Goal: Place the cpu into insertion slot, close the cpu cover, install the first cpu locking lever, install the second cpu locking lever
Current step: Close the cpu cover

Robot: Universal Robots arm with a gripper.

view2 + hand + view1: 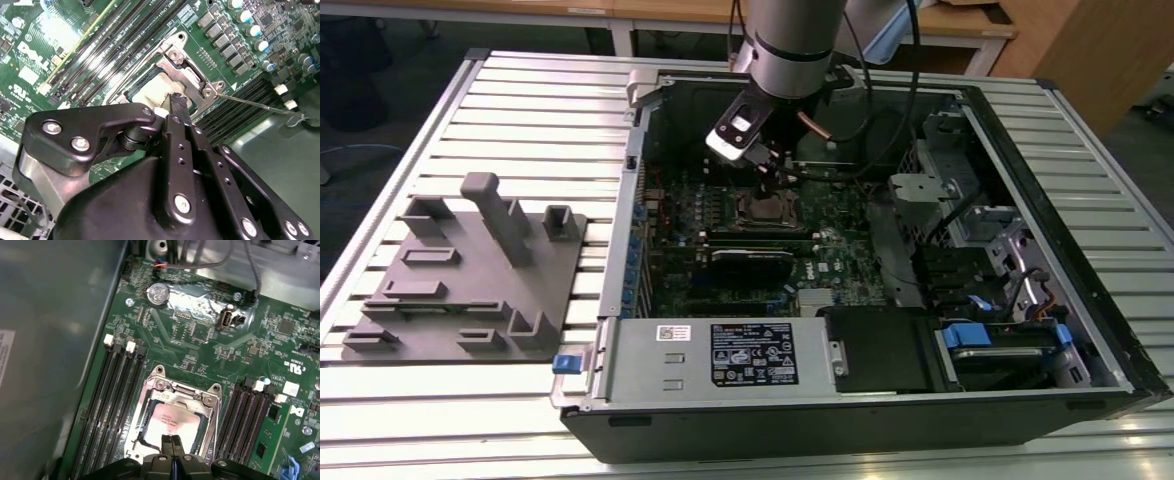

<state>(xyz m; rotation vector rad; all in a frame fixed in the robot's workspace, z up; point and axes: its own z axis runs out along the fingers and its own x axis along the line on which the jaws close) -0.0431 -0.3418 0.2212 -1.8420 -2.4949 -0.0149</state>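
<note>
The gripper [171, 441] has its two black fingers pressed together with nothing between them, and their tips point down at the near edge of the cpu [172, 421]; whether they touch its top cannot be told. The cpu lies flat in the insertion slot [767, 208], its dull silver face showing through the square opening of the cpu cover [176, 392], which appears to lie down around it. In the second wrist view the closed fingertips [178, 102] hang just over the chip's pale top [152, 92], and a thin wire locking lever [255, 102] reaches out from one corner of the socket across the neighbouring memory slots [235, 112]. Black memory slots [117, 390] flank the socket on both sides on the green motherboard [200, 335], and a coin cell battery [158, 294] sits farther off. In the exterior view the arm reaches down into the open computer case [1067, 180], which lies on a slatted metal table [520, 100] beside a grey fixture [467, 280].
</note>
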